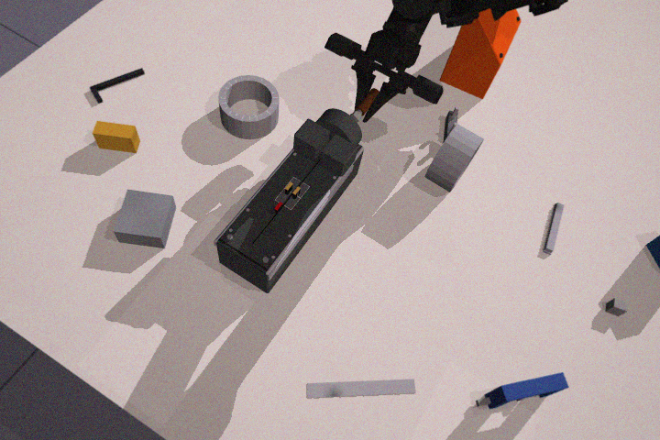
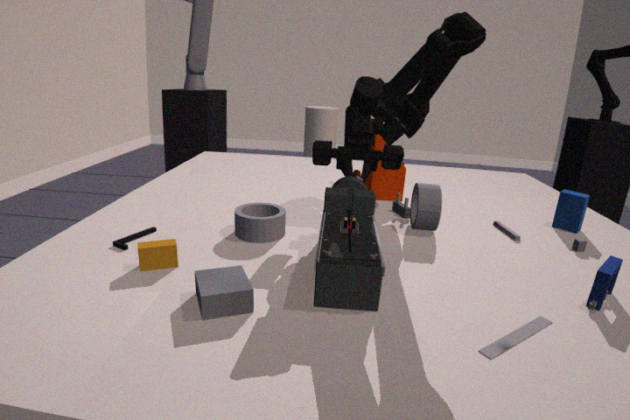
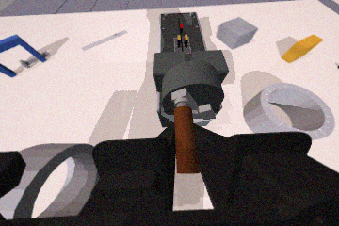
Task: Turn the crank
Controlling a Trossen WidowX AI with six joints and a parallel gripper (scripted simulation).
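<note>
"Handle [image 1: 368, 99] [image 2: 357, 173] [image 3: 185, 141] pinched snugly in the gripper [image 1: 361, 115] [image 2: 357, 176] [image 3: 181, 126], far end. Where's the pointer [image 1: 278, 206] [image 2: 350, 227] [image 3: 181, 26]?"

"Just past the brass marks [image 1: 288, 187] [image 2: 346, 221] [image 3: 179, 38] from the crank. Crank [image 1: 357, 115] [image 3: 181, 97] should be eased round in small arcs, wrist kept following, handle freed once level."

"Left ring [image 1: 249, 127] [image 2: 260, 230] [image 3: 254, 115]?"

"Open-topped, nothing spotted inside."

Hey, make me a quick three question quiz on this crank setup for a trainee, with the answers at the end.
1. True or false: the red pointer is level with the brass marks.
2. Which part does the hand grip: (a) the yellow block, (b) the brown handle, (c) the blue frame?
3. Fill in: the pointer must move ____ the crank end to line up.
Key: 1 false; 2 b; 3 toward.
</note>
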